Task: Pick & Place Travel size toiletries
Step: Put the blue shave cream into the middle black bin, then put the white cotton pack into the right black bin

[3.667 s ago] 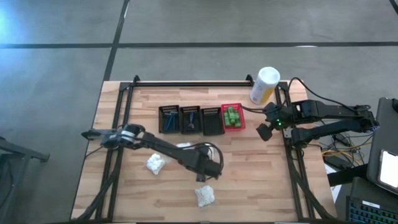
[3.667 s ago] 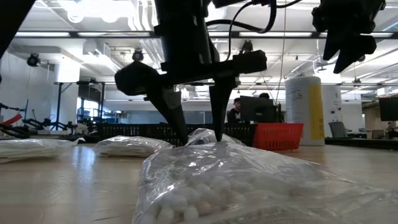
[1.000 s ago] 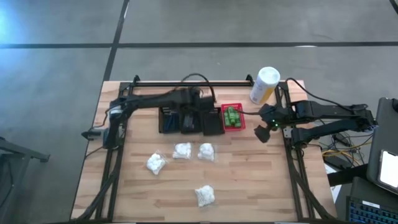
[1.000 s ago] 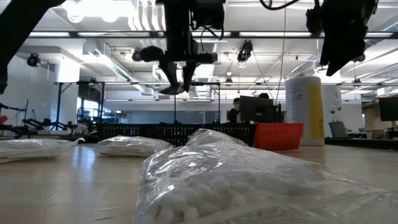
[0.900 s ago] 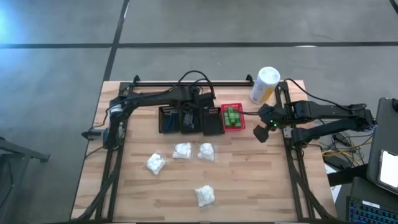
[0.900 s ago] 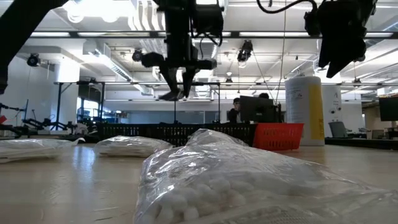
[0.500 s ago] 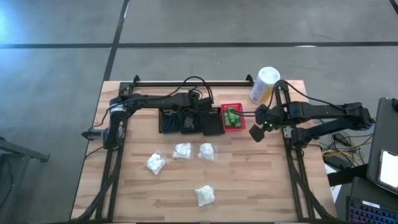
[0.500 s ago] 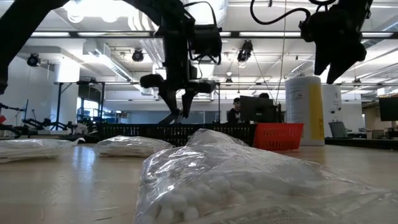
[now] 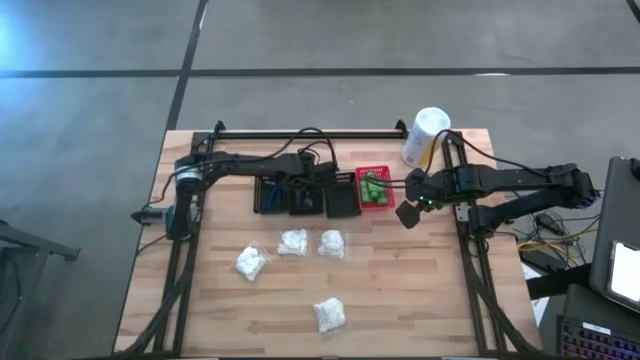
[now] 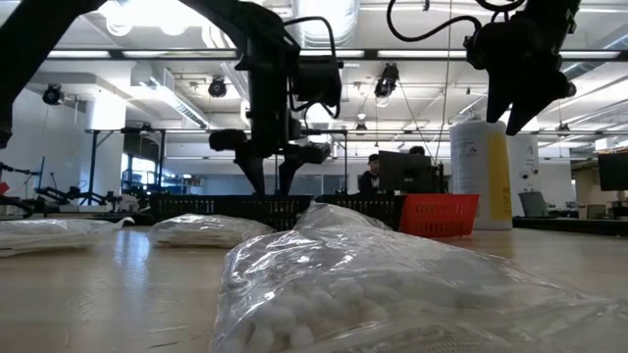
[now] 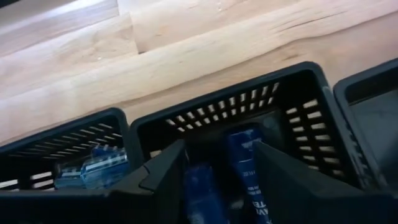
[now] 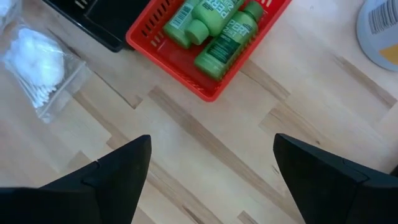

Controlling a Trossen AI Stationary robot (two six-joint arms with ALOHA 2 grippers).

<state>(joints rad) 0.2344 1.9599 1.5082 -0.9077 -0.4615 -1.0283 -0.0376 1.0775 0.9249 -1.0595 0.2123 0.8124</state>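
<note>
My left gripper [image 9: 298, 188] hangs open over the middle one of three black baskets [image 9: 303, 192]. In the left wrist view its fingers [image 11: 219, 149] stand on either side of dark blue tubes [image 11: 245, 158] lying in that basket [image 11: 261, 106]. The neighbouring black basket [image 11: 62, 155] holds another tube. Green bottles [image 12: 217, 31] lie in the red basket [image 9: 373, 188]. Several white bundles [image 9: 293, 241] lie on the table nearer the front. My right gripper [image 9: 408, 213] hovers open and empty [image 12: 212, 143] just right of the red basket.
A tall white-and-yellow canister [image 9: 425, 135] stands at the far right, behind the right arm. One bundle [image 10: 373, 284] lies close to the near edge, and another [image 12: 37, 56] lies just in front of the baskets. Bare wood lies between the bundles and the right edge.
My left gripper has risen a little and swept across the table from the white bundles to above the middle black basket. My right gripper has drifted a little toward the table's left, closer to the red basket. The bundles and baskets have stayed put.
</note>
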